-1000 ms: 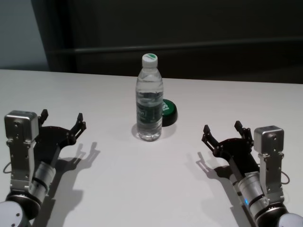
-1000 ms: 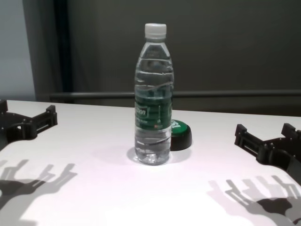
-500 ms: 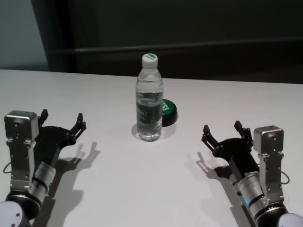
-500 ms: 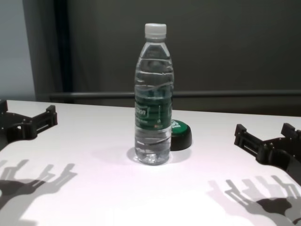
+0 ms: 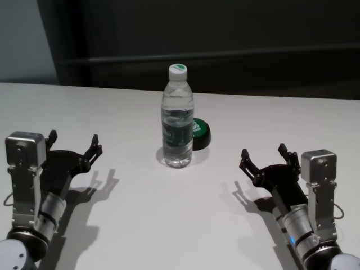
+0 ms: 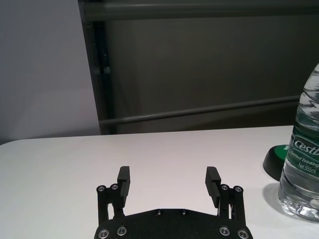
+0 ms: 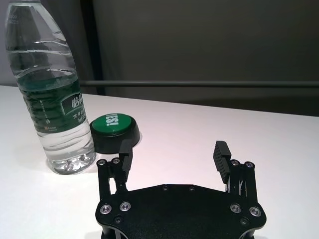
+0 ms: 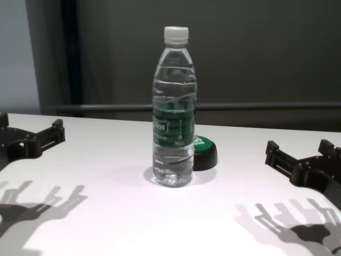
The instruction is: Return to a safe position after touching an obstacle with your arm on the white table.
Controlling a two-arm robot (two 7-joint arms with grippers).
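Nearest the robot, the left claw [image 5: 73, 143] hovers low over the white surface [image 5: 169, 214] on the robot's left side, its two black fingers [image 6: 123, 180] spread wide with nothing between them — released, touching nothing. The forearm behind it reaches forward and slightly inward from the lower left corner of the head view, with a grey boxy wrist module on top, and it casts a dark shadow on the surface beside it.

The right claw [image 5: 269, 157] mirrors it on the robot's right side, also spread wide and empty, its fingers [image 7: 221, 153] clear of everything. Its forearm rises from the lower right corner of the head view, angled a little inward.

Farther out, between the two claws and well apart from both, the clear plastic water bottle [image 5: 178, 118] stands upright on the surface, white screw cap on top and a dark green label band around its middle. Water fills most of it. Just behind it, toward the robot's right, lies a low round black puck with a green top [image 5: 199, 134] — close to the bottle's base, though whether they touch cannot be told.
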